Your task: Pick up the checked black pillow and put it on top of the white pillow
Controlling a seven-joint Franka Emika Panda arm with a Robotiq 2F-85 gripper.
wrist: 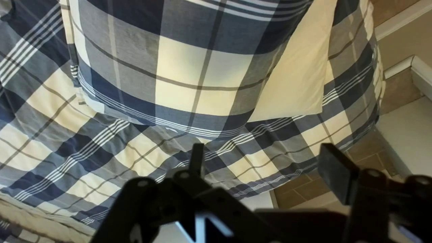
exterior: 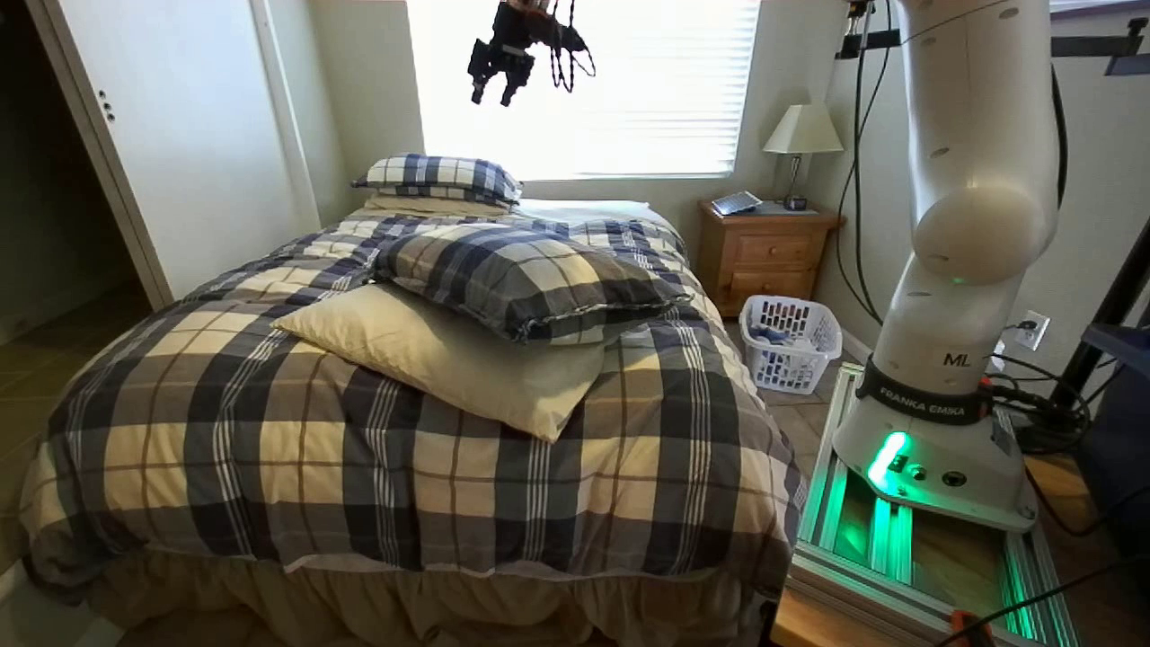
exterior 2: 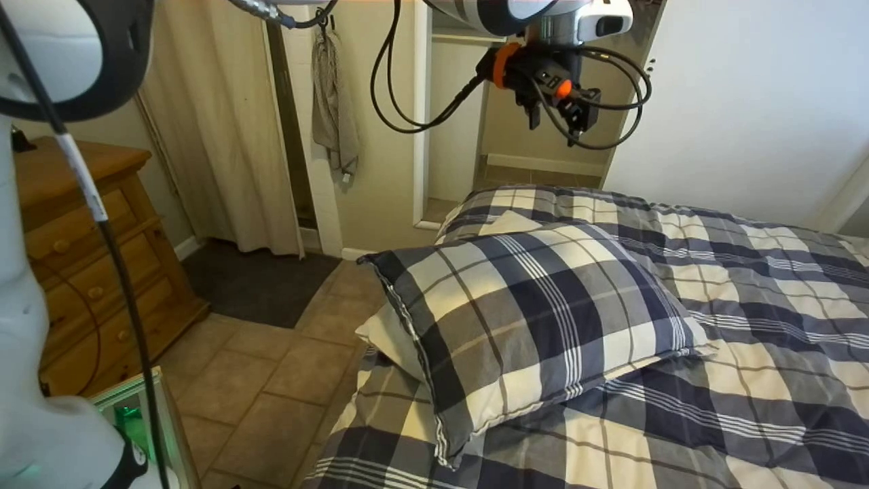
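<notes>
The checked black pillow (exterior: 530, 274) lies on top of the white pillow (exterior: 449, 359) on the bed. In an exterior view it covers most of the white pillow (exterior 2: 394, 339), and its near edge reaches past it over the bedcover. In the wrist view the checked black pillow (wrist: 189, 67) fills the upper middle, with a corner of the white pillow (wrist: 297, 74) showing beside it. My gripper (exterior: 492, 95) is open and empty, high above the bed and apart from both pillows. Its fingers stand wide apart in the wrist view (wrist: 263, 152). It also shows in an exterior view (exterior 2: 554, 132).
A plaid bedcover (exterior: 359, 485) spreads over the bed. A paler plaid pillow (exterior: 440, 175) lies at the bed's head. A nightstand (exterior: 764, 256) with a lamp (exterior: 802, 130) and a white laundry basket (exterior: 791, 346) stand beside the bed. A wooden dresser (exterior 2: 102, 272) stands near the robot base.
</notes>
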